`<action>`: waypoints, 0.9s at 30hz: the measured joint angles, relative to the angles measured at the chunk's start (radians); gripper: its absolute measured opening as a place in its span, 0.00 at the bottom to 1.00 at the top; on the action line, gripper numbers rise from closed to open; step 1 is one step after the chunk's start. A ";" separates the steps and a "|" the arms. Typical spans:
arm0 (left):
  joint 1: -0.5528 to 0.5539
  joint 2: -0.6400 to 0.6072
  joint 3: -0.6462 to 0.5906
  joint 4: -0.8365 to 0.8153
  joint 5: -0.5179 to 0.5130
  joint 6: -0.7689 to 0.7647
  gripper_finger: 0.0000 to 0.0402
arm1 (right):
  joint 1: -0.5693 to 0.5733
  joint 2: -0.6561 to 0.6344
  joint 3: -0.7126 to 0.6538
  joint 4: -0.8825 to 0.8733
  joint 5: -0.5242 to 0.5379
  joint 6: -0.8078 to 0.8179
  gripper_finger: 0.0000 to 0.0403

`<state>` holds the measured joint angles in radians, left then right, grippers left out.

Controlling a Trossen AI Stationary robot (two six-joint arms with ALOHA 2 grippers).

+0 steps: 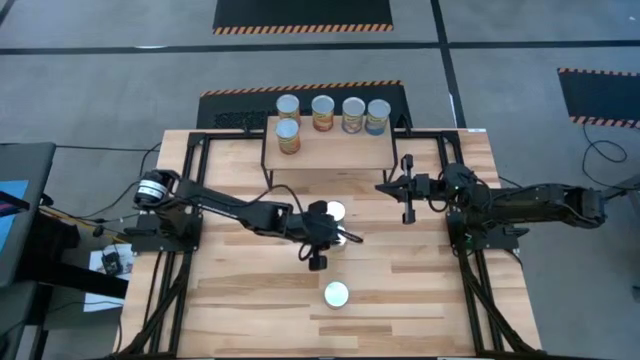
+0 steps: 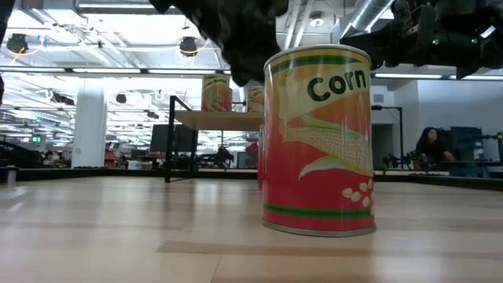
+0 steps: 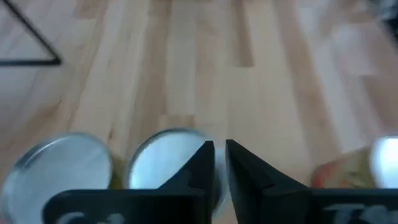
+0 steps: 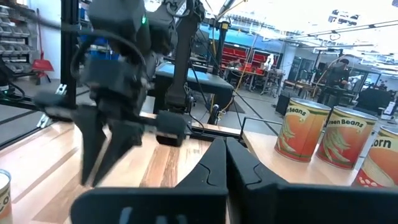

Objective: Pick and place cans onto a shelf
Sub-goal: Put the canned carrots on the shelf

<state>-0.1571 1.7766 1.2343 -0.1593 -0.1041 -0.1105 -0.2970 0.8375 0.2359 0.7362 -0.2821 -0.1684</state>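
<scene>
1. A grey concrete floor (image 1: 100, 90) surrounds the slatted wooden table (image 1: 400, 290).
2. Black mats with hazard-striped edges (image 1: 303, 14) lie on it.
3. Ceiling ducts (image 2: 377, 12) and lamps (image 2: 189, 45) hang overhead.
4. A white pillar (image 2: 89, 126) stands behind; a seated person (image 2: 431, 145) shows far off.

The left pincer (image 1: 318, 262) hangs mid-table, fingers nearly together, while the right pincer (image 1: 407, 213), closed, waits farther back.

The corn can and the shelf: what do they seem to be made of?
The corn can looks like metal under a glossy printed label; its rim shines silver. The shelf seems light, matte wood with visible grain, on thin black legs, probably metal.
</scene>
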 joint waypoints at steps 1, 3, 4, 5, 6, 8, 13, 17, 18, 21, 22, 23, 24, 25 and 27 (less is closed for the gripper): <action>0.000 -0.008 0.000 0.001 0.021 0.002 0.08 | 0.000 0.000 0.000 -0.001 0.000 0.000 0.02; -0.001 -0.028 0.000 -0.009 0.042 0.005 0.12 | 0.000 0.000 0.000 -0.001 0.000 0.000 0.02; -0.002 -0.042 0.000 -0.010 0.051 0.010 0.14 | 0.000 0.000 0.000 -0.001 0.000 0.000 0.02; -0.002 -0.062 0.000 -0.012 0.057 0.023 0.16 | 0.000 0.000 0.000 -0.001 0.000 0.000 0.03; -0.001 -0.083 0.000 -0.016 0.070 0.044 0.17 | 0.000 0.000 0.000 -0.001 0.000 0.000 0.03; -0.005 -0.124 0.000 -0.012 0.101 0.097 0.18 | 0.000 0.000 0.000 -0.002 0.000 0.000 0.04; -0.035 -0.225 -0.108 0.092 0.134 0.172 0.09 | 0.002 0.000 0.000 -0.011 0.000 0.003 0.07; -0.033 -0.287 -0.280 0.273 0.141 0.127 0.01 | 0.010 0.001 0.000 -0.040 0.000 0.004 0.07; -0.031 -0.299 -0.325 0.331 0.141 0.118 0.01 | 0.011 0.001 0.000 -0.041 -0.001 0.004 0.06; -0.021 -0.323 -0.458 0.540 0.146 0.109 0.02 | 0.023 0.001 0.000 -0.057 0.000 0.004 0.04; -0.015 -0.331 -0.501 0.603 0.146 0.110 0.01 | 0.030 0.001 0.000 -0.055 0.000 0.004 0.03; -0.005 -0.331 -0.540 0.676 0.148 0.112 0.01 | 0.037 0.000 0.000 -0.052 0.003 0.004 0.02; 0.004 -0.332 -0.582 0.749 0.153 0.115 0.00 | 0.046 0.000 0.001 -0.052 0.014 0.004 0.02; 0.018 -0.333 -0.622 0.816 0.163 0.118 0.00 | 0.059 0.000 0.010 -0.058 0.034 0.006 0.01; 0.049 -0.333 -0.694 0.950 0.206 0.128 0.00 | 0.089 0.000 0.039 -0.079 0.082 0.010 0.02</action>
<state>-0.1084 1.4435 0.5407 0.7908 0.1016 0.0176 -0.2080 0.8376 0.2754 0.6575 -0.2004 -0.1582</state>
